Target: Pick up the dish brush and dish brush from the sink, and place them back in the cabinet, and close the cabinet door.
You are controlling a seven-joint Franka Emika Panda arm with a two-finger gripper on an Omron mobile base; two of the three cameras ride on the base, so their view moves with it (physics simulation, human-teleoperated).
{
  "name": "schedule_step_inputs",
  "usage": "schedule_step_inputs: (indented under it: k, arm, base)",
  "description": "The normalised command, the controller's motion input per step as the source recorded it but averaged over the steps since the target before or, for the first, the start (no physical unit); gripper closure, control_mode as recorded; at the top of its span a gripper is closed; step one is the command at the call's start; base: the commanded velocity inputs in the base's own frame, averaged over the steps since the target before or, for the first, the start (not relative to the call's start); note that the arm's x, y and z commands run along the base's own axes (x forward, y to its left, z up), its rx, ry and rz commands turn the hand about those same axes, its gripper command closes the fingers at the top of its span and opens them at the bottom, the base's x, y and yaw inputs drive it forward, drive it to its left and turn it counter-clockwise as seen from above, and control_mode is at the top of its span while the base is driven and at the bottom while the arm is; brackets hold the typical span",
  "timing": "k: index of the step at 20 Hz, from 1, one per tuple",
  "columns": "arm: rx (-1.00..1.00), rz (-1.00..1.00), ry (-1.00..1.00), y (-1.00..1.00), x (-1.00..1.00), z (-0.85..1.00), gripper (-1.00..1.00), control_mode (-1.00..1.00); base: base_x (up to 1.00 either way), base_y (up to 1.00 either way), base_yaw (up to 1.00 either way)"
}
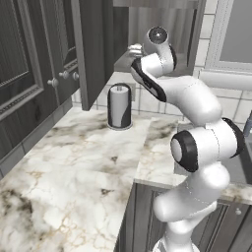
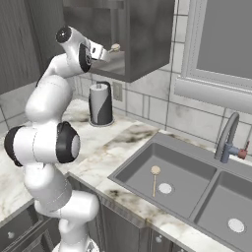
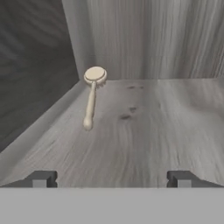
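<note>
Your fingers [image 3: 112, 178] stand wide apart and empty at the front edge of the cabinet [image 2: 147, 44] shelf [image 3: 144, 131], where one brush [image 3: 92, 96] lies near the shelf's left edge, head toward the back wall and handle toward you. The second brush [image 2: 155, 178] lies on the floor of the left sink [image 2: 147, 162] basin, just beside its white drain [image 2: 166, 188], head toward the back rim. The cabinet door [image 1: 93, 49] stands open above the surface [image 1: 64, 167], near a paper-towel roll [image 1: 119, 106].
</note>
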Motion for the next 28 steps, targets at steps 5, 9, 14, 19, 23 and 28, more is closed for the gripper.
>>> schedule_step_inputs:
  k: [5,9,14,19,23,28]
  arm:
    - [0.00,0.00,-0.02,-0.23,-0.74,0.00,-1.00,-1.00]
    - [0.00,0.00,0.00,-0.22,-0.70,0.05,-1.00,-1.00]
    - [0.01,0.00,0.02,-0.25,-0.66,0.28,-1.00,-1.00]
    - [0.02,0.00,0.13,-0.25,-0.77,0.26,-1.00,-1.00]
    - [0.06,0.00,0.18,-0.29,-0.68,0.23,-1.00,-1.00]
    - [0.03,0.00,0.12,-0.39,-0.67,0.01,-1.00,-1.00]
  base:
    - [0.00,0.00,0.00]
    - [0.00,0.00,0.00]
    - [0.00,0.00,0.00]
    - [0.00,0.00,0.00]
    - [0.00,0.00,0.00]
    - [0.00,0.00,0.00]
